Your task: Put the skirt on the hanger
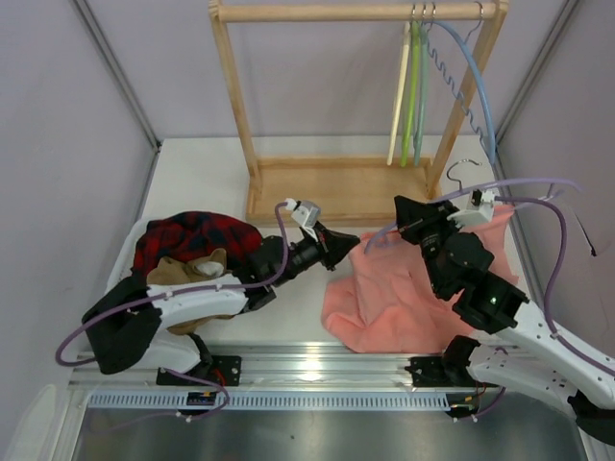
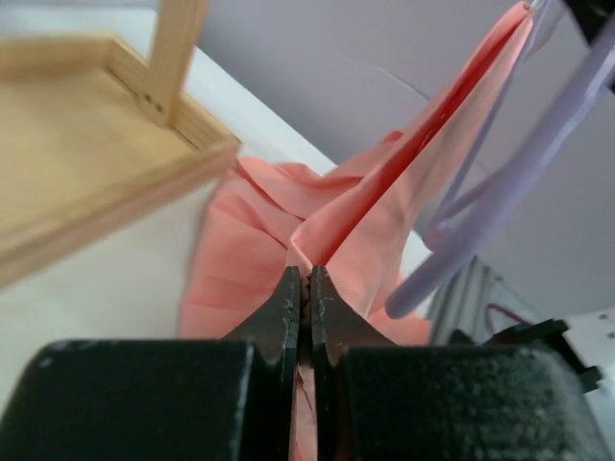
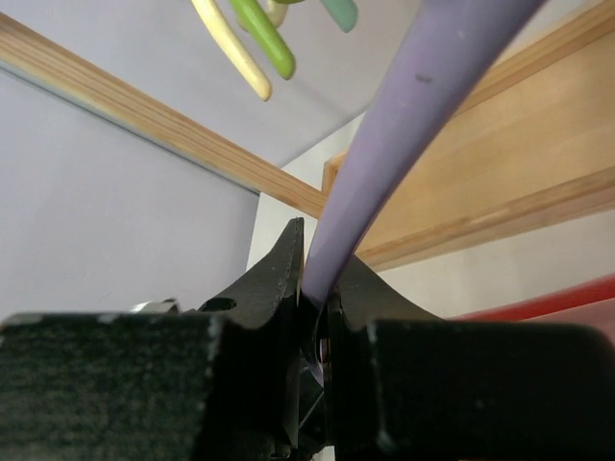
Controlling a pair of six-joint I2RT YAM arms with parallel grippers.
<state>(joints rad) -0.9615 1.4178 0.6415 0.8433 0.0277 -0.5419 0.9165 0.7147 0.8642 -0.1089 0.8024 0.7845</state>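
The large salmon-pink skirt of soft, thin, folded fabric (image 1: 404, 298) is spread on the white table (image 1: 192, 173), in front of the light wooden clothes rack (image 1: 327, 187) and towards the right side. Its left edge is pinched between the closed jaws of the left gripper (image 2: 308, 276). From that pinch a taut fold is stretched upward beside the thin pale lilac hanger (image 3: 413, 115). The hanger is clamped by its arm in the right gripper (image 3: 315, 261) and is held over the skirt's far edge, near the rack's base. A red-and-black plaid garment (image 1: 192, 235) and a tan-brown garment (image 1: 187, 271) are heaped at the table's left side. Cream, green and light blue hangers (image 1: 413, 96) are hung on the rack's top rail.
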